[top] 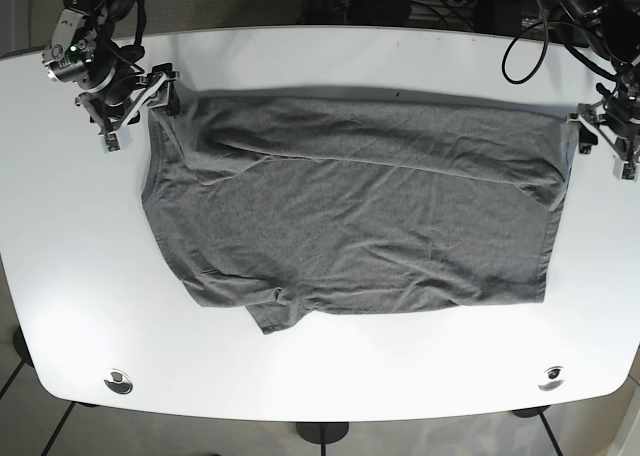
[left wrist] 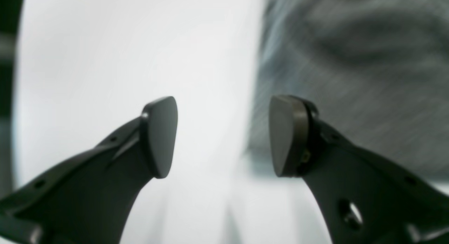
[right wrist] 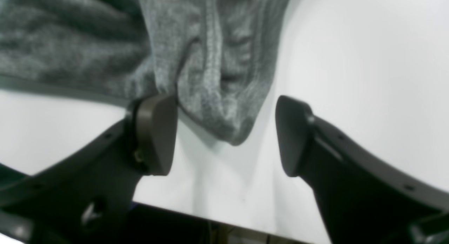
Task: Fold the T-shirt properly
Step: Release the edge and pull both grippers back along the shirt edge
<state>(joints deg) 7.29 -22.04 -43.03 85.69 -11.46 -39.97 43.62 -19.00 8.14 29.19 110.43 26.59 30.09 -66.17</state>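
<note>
Grey T-shirt (top: 350, 216) was spread across white table (top: 330, 376), far long edge already folded over. Fabric judged soft, light, limp, prone to wrinkling; doubled hems and corners favoured for grip. Right hand (right wrist: 226, 135) was held wide at bunched corner; left hand (left wrist: 222, 135) wide, empty, beside opposite edge.

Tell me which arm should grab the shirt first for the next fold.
Right, probably. The right gripper is open with a bunched corner of the T-shirt already between its fingers. The left gripper is open too, but the shirt edge lies off to one side, blurred.
</note>
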